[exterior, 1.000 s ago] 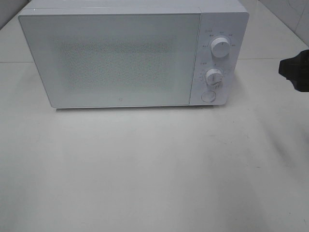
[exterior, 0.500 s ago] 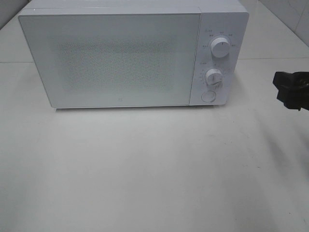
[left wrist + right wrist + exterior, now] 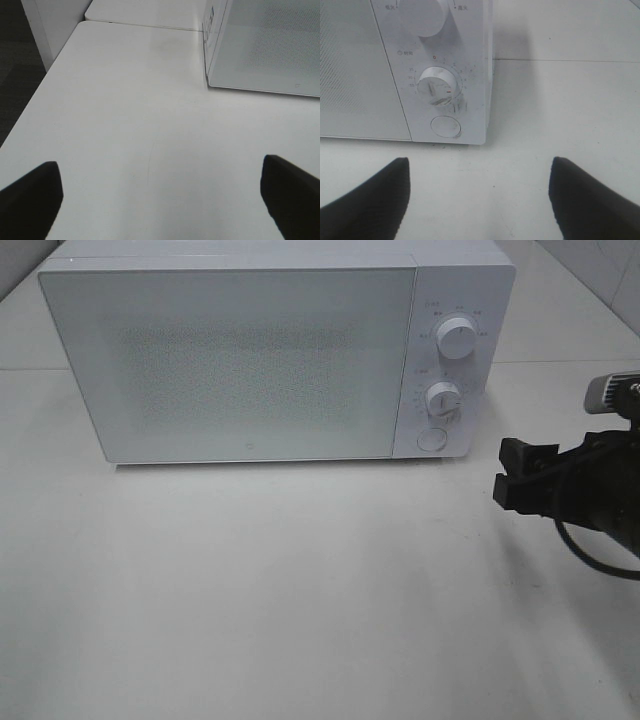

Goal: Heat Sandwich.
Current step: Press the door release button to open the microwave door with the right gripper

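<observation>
No sandwich shows in any view. A white microwave [image 3: 250, 350] stands at the back of the table with its door shut, and its frosted front hides the inside. My right gripper [image 3: 512, 473] hovers open and empty to the right of the microwave, a little in front of its control panel. The right wrist view has its two black fingers spread wide around the gripper's middle [image 3: 480, 200], facing the timer knob [image 3: 439, 86] and the round button [image 3: 445, 126]. My left gripper [image 3: 160, 200] is open and empty over bare table, left of the microwave's corner [image 3: 215, 75]. It is outside the exterior high view.
The control panel carries an upper knob [image 3: 457, 339], a timer knob [image 3: 443, 398] and a round button [image 3: 431, 439]. The white table [image 3: 300, 590] stretches in front of the microwave. Its left edge [image 3: 30, 115] drops to a dark floor.
My right gripper has come in from the right edge, moving left and nearer to the front, toward the microwave's control panel. The microwave has not moved.
</observation>
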`<state>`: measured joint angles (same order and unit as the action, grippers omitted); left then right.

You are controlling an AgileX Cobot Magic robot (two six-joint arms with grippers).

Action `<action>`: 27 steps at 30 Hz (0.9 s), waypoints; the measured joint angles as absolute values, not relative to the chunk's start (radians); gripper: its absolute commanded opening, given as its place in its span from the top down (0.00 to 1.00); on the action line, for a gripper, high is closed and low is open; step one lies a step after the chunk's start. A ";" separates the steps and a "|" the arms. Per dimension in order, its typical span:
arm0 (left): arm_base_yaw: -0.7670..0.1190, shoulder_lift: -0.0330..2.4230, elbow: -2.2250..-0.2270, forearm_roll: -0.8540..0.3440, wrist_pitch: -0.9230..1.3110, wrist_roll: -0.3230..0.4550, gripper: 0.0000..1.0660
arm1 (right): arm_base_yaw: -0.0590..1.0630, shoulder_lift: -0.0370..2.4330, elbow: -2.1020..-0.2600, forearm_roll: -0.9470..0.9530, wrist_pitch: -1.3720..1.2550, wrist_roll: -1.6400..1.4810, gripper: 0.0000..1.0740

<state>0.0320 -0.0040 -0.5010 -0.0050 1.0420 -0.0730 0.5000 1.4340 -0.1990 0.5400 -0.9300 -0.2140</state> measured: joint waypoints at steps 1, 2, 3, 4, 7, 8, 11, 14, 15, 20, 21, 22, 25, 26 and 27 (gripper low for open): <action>0.032 -0.004 -0.501 -0.005 1.042 -0.073 0.03 | 0.526 1.455 -0.199 0.568 -0.957 -0.215 0.30; 0.032 -0.004 -0.501 -0.005 1.042 -0.073 0.03 | 0.551 1.476 -0.199 0.593 -0.980 -0.215 0.30; 0.032 -0.004 -0.501 -0.005 1.042 -0.073 0.03 | 0.593 1.512 -0.199 0.636 -1.022 -0.215 0.30; 0.032 -0.004 -0.501 -0.005 1.042 -0.073 0.03 | 0.593 1.512 -0.199 0.636 -1.022 -0.215 0.30; 0.032 -0.004 -0.501 -0.005 1.042 -0.073 0.03 | 0.648 1.559 -0.206 0.695 -1.049 -0.215 0.30; 0.032 -0.004 -0.501 -0.005 1.042 -0.073 0.03 | 0.679 1.588 -0.223 0.726 -1.060 -0.215 0.30; 0.032 -0.004 -0.501 -0.005 1.042 -0.073 0.03 | 0.701 1.612 -0.242 0.741 -1.069 -0.215 0.30; 0.032 -0.004 -0.501 -0.005 1.042 -0.073 0.03 | 0.724 1.643 -0.273 0.746 -1.071 -0.215 0.30; 0.032 -0.004 -0.501 -0.005 1.042 -0.073 0.03 | 0.730 1.650 -0.280 0.750 -1.071 -0.215 0.30; 0.032 -0.004 -0.501 -0.005 1.042 -0.073 0.03 | 0.733 1.671 -0.299 0.769 -1.069 -0.215 0.30; 0.032 -0.004 -0.501 -0.005 1.042 -0.073 0.03 | 0.733 1.671 -0.300 0.771 -1.069 -0.216 0.30; 0.032 -0.004 -0.501 -0.005 1.042 -0.073 0.03 | 0.733 1.671 -0.300 0.772 -1.070 -0.216 0.30; 0.032 -0.004 -0.501 -0.005 1.042 -0.073 0.03 | 0.733 1.671 -0.300 0.772 -1.069 -0.216 0.30; 0.032 -0.004 -0.501 -0.005 1.042 -0.073 0.03 | 0.733 1.671 -0.300 0.772 -1.069 -0.216 0.30; 0.032 -0.004 -0.501 -0.005 1.042 -0.073 0.03 | 0.733 1.671 -0.300 0.772 -1.069 -0.216 0.30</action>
